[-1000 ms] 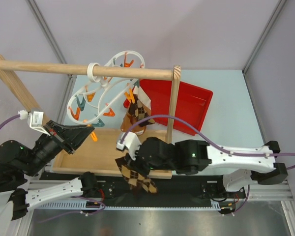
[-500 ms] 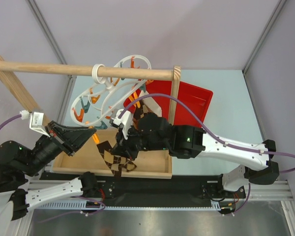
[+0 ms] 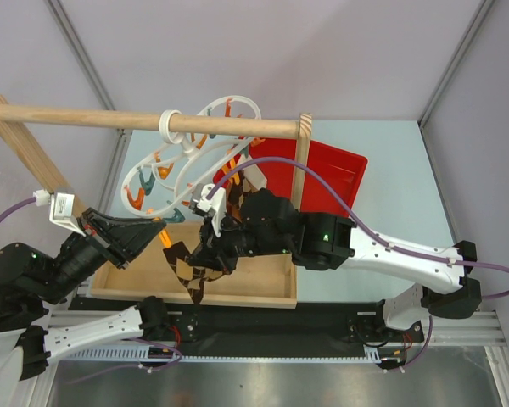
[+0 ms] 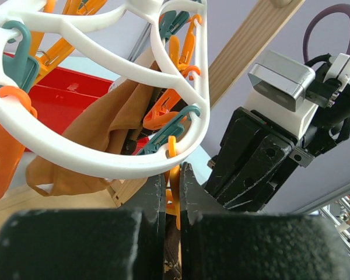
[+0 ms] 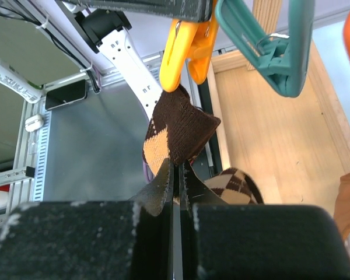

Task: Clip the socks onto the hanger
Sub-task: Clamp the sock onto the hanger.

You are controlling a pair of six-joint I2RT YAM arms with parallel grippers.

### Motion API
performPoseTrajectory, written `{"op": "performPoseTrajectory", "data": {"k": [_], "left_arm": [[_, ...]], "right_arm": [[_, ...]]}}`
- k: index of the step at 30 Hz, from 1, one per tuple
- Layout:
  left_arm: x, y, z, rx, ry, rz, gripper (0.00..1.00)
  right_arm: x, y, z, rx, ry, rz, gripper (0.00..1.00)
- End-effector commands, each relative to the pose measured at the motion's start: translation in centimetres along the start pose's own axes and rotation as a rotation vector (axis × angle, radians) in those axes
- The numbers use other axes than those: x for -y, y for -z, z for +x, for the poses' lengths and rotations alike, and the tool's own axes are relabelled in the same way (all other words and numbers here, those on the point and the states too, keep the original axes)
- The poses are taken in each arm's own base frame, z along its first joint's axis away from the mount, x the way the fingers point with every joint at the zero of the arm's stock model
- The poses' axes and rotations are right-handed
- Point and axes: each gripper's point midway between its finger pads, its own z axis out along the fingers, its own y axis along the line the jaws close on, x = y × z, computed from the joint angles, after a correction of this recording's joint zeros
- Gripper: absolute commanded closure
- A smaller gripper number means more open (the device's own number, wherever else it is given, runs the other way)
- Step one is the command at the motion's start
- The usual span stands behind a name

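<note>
The white wavy hanger [image 3: 182,165] hangs by its loop from the wooden rod. My left gripper [image 3: 159,232] is shut on an orange peg [image 4: 175,195] at the hanger's lower rim [image 4: 99,166]. My right gripper [image 3: 205,248] is shut on an argyle sock [image 3: 189,270] and holds it just right of the left gripper. In the right wrist view the sock's brown top edge [image 5: 179,131] sits just below the orange peg's tip [image 5: 184,44], between my fingers [image 5: 163,186]. A second sock [image 4: 102,137] hangs clipped on the hanger, mostly hidden behind the right arm in the top view.
The wooden rod [image 3: 85,116] rests on a wooden post [image 3: 302,170]. A red bin [image 3: 343,174] stands behind the post. A shallow wooden tray [image 3: 144,275] lies under the hanger. Teal and orange pegs [image 5: 280,46] hang close to the right gripper.
My right gripper carried the sock from the near edge up and left to the peg held by my left gripper. The hanger swung slightly. The left gripper stayed put.
</note>
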Motion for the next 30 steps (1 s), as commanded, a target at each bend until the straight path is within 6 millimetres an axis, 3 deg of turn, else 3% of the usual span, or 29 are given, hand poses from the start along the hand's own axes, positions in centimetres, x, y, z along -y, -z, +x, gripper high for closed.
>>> {"op": "performPoseTrajectory", "data": {"k": [1, 17, 19, 23, 27, 30], "left_arm": [[1.3, -0.3, -0.5, 0.012, 0.028, 0.051, 1.0], [1.4, -0.2, -0.5, 0.008, 0.034, 0.054, 1.0], [1.4, -0.1, -0.5, 0.011, 0.035, 0.057, 0.92], [1.0, 0.2, -0.6, 0.024, 0.039, 0.053, 0.61], [0.5, 0.6, -0.5, 0.032, 0.043, 0.041, 0.45], [0.2, 0.9, -0.5, 0.034, 0.042, 0.035, 0.4]], "right_arm": [[-1.0, 0.7, -3.8, 0.108, 0.015, -0.04, 1.0], [-0.2, 0.2, -6.0, 0.158, 0.007, -0.049, 1.0], [-0.2, 0.0, -5.9, 0.157, 0.007, -0.053, 1.0], [0.0, -0.4, -5.9, 0.155, 0.006, -0.048, 1.0], [0.1, -0.4, -6.4, 0.175, 0.006, -0.044, 1.0], [0.3, -0.5, -6.7, 0.184, -0.006, -0.039, 1.0]]}}
